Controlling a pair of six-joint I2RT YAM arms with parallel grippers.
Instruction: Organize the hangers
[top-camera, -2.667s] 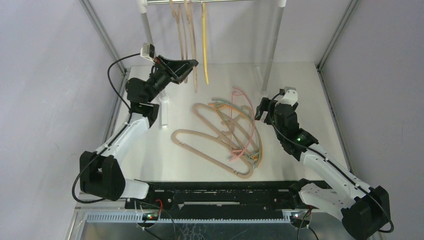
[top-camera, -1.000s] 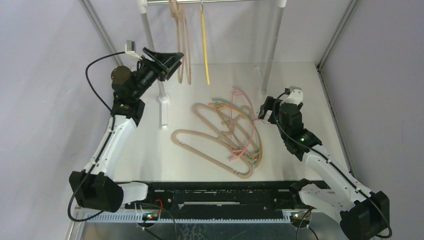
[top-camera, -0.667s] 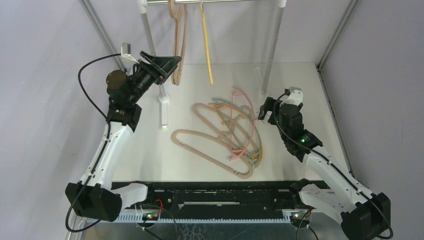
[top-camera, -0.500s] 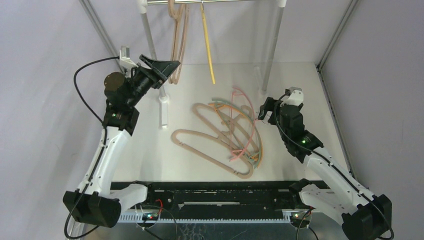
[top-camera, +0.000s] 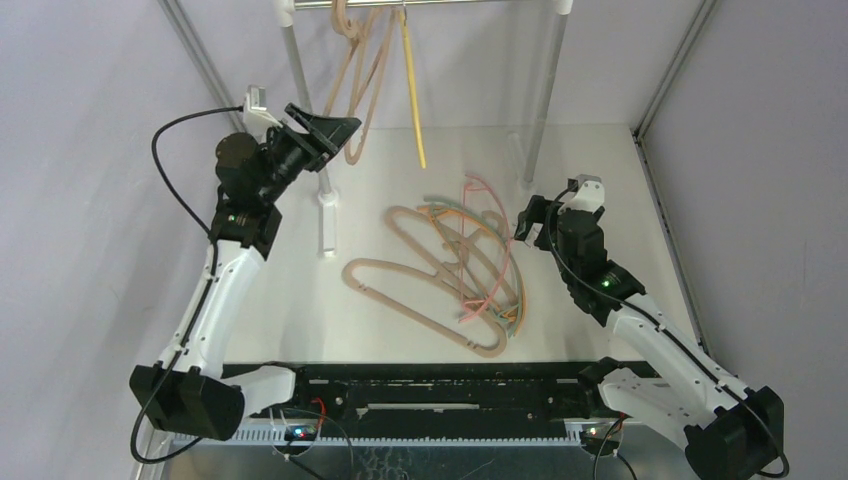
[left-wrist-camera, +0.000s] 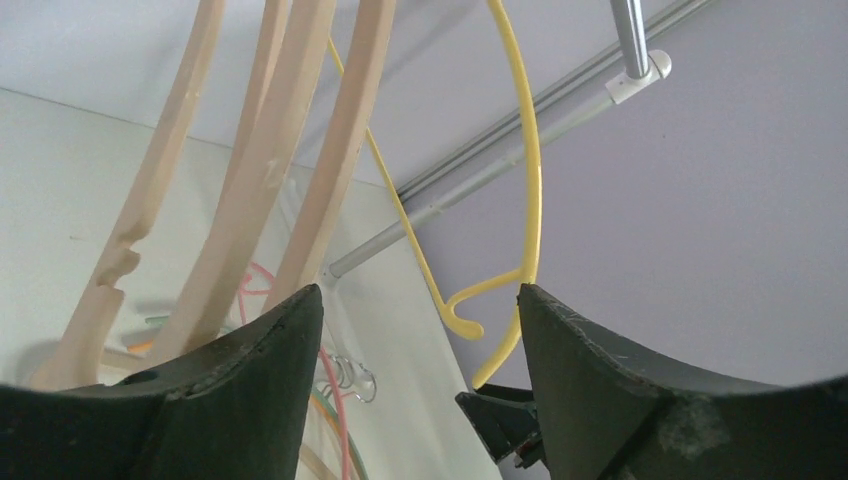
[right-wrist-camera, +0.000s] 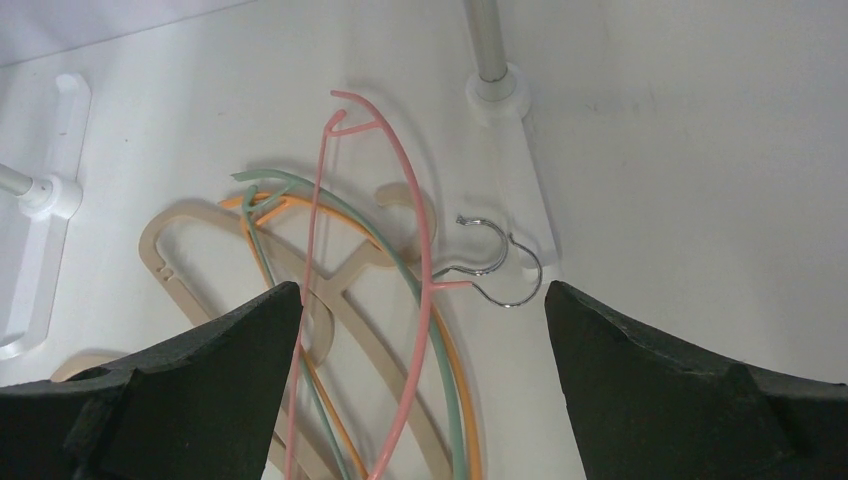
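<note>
Two beige hangers (top-camera: 355, 95) and a thin yellow hanger (top-camera: 411, 90) hang from the rail at the back. My left gripper (top-camera: 335, 128) is raised just left of the beige pair, open and empty. In the left wrist view the beige hangers (left-wrist-camera: 250, 170) and the yellow hanger (left-wrist-camera: 527, 170) hang ahead of the left gripper (left-wrist-camera: 420, 300). A pile lies mid-table: two beige hangers (top-camera: 420, 290) under pink (top-camera: 482, 190), green and orange ones. My right gripper (top-camera: 530, 222) hovers open at the pile's right edge. Its view shows the pink hanger (right-wrist-camera: 320, 220), green hanger (right-wrist-camera: 398, 275), orange hanger (right-wrist-camera: 455, 390) and metal hooks (right-wrist-camera: 500, 270) below the right gripper (right-wrist-camera: 422, 292).
The rail stands on two upright posts (top-camera: 298, 80) (top-camera: 545, 90) with white feet (top-camera: 328, 215) on the table. Slanted frame poles (top-camera: 205, 70) (top-camera: 675, 70) and purple walls close in both sides. A black bar (top-camera: 440, 385) runs along the near edge.
My left gripper has drawn back to the left from the hanging beige hangers, which now swing splayed on the rail. The yellow hanger sways too. The right arm has barely moved.
</note>
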